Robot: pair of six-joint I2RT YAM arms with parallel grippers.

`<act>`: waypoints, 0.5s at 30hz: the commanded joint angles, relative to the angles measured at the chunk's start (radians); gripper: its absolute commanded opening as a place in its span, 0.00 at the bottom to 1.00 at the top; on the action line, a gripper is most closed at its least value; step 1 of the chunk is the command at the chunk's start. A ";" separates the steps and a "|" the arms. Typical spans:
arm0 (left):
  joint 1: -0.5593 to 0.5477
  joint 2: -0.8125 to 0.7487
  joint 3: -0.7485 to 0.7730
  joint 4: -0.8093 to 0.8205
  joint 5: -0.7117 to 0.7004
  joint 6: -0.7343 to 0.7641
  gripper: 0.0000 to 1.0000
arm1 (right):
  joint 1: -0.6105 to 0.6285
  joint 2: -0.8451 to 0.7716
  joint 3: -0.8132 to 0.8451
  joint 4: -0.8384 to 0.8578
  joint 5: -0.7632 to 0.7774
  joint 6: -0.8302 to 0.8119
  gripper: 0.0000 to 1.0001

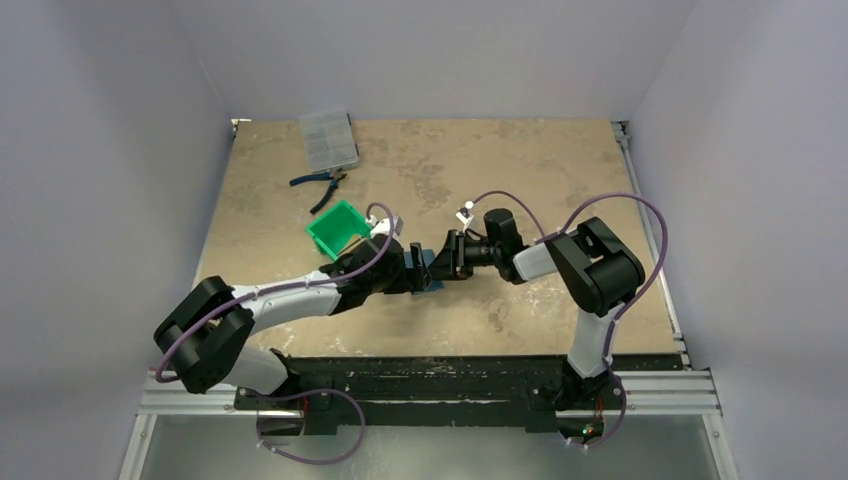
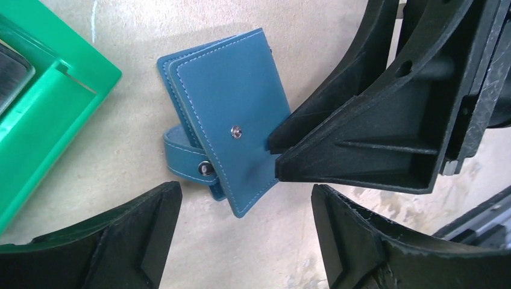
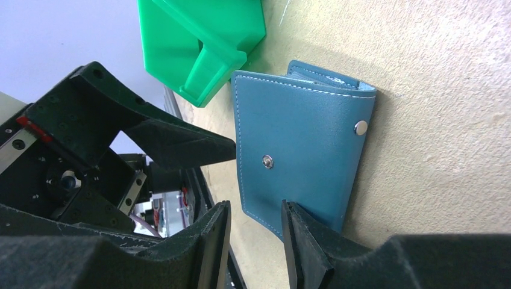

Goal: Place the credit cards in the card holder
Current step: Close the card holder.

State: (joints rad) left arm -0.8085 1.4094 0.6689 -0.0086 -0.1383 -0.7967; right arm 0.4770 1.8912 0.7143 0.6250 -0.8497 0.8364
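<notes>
The card holder [image 2: 229, 102] is a teal-blue wallet lying folded shut on the table, its clasp tab [image 2: 184, 158] unsnapped and loose beside it. My left gripper [image 2: 244, 201] stands open just short of the wallet's near corner, touching nothing. My right gripper [image 3: 256, 214] is open too. One of its fingers [image 3: 301, 241] rests on top of the wallet's [image 3: 301, 144] corner and the other is off its edge. In the top view both grippers meet over the wallet [image 1: 428, 270]. No credit cards show plainly.
A green tray [image 2: 42, 114] stands just left of the wallet, with a grey flat thing [image 2: 9, 72] inside that I cannot identify. Farther back lie a clear compartment box [image 1: 328, 138] and blue-handled pliers [image 1: 320, 182].
</notes>
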 commanded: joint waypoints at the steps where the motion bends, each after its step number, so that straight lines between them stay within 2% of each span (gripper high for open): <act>1: -0.002 0.013 -0.053 0.171 0.042 -0.147 0.85 | 0.002 -0.014 0.008 -0.007 0.023 -0.020 0.44; 5: -0.002 0.037 -0.092 0.284 0.054 -0.187 0.86 | 0.003 -0.017 0.009 -0.007 0.023 -0.022 0.44; 9: 0.001 0.063 -0.089 0.323 0.051 -0.205 0.87 | 0.003 -0.019 0.007 -0.008 0.019 -0.023 0.44; 15: 0.020 -0.001 -0.168 0.453 -0.026 -0.227 0.88 | 0.003 -0.019 0.004 -0.014 0.021 -0.031 0.44</act>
State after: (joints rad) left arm -0.8078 1.4651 0.5407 0.2844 -0.0971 -0.9794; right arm 0.4767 1.8912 0.7139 0.6250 -0.8478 0.8364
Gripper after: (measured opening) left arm 0.872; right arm 0.441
